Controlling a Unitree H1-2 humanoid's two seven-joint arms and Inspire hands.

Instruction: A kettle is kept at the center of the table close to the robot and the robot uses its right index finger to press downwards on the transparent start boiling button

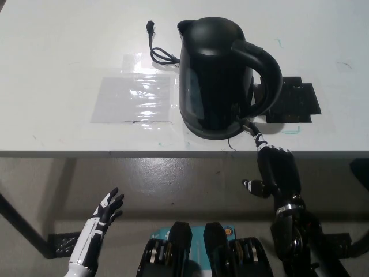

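— White table (69, 46) fills the upper frame; where's the kettle (216, 75)?
— Centre-right, near the front edge, handle toward the lower right so the right hand (277, 170) can reach: one finger extended to the base, holding nothing.
— And the left hand (106, 209)?
— Lower left, idle, fingers spread.

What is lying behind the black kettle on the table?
Behind the kettle a black power cord lies on the table, its plug free. Where the cord joins the kettle is hidden.
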